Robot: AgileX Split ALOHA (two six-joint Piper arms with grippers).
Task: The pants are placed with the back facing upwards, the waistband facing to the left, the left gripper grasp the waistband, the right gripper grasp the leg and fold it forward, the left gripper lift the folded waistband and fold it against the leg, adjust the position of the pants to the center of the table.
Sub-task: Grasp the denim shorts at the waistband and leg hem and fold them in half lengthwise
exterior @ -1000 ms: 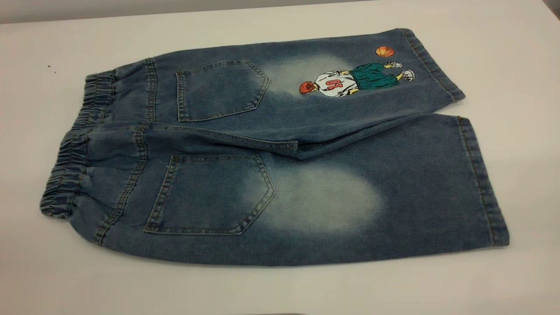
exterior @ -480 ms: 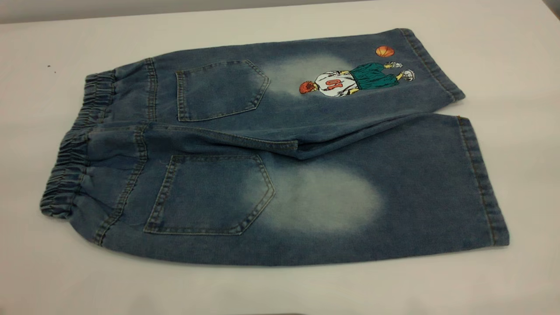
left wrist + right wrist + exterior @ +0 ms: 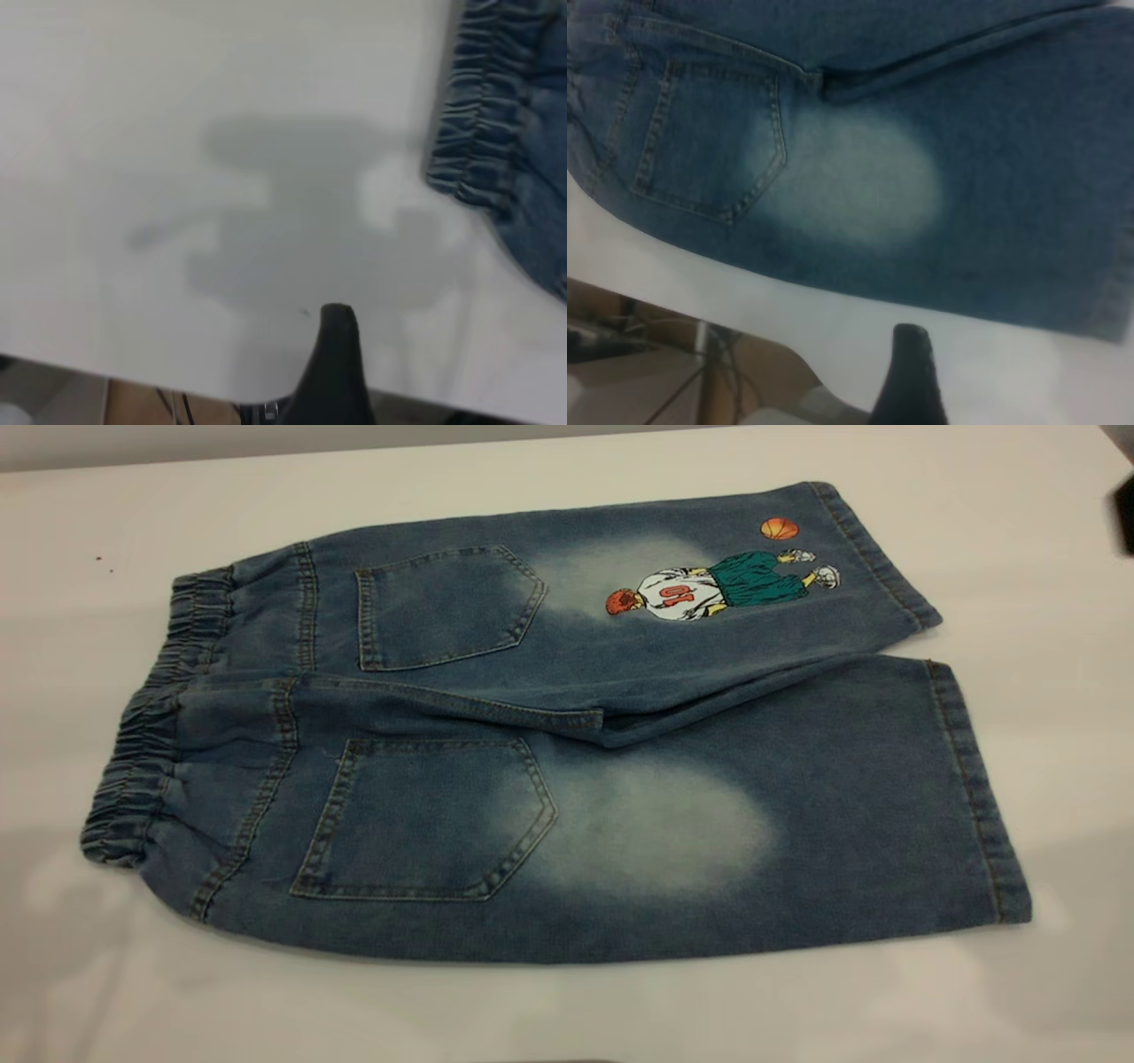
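While the pants (image 3: 567, 726) lie flat on the worktop (image 3: 1019, 540), waistband (image 3: 483, 115) just beyond my left gripper (image 3: 337, 354), I cannot tell either gripper's finger state; right gripper (image 3: 912, 372) nears the leg (image 3: 992, 204).

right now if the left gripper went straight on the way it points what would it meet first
Probably bare table. In the left wrist view the left gripper points over white surface, and the waistband of the pants lies off to one side. Depth is unclear.

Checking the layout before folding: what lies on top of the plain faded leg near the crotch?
The inner edge of the printed leg overlaps the leg there. How far the plain leg runs beneath is covered.
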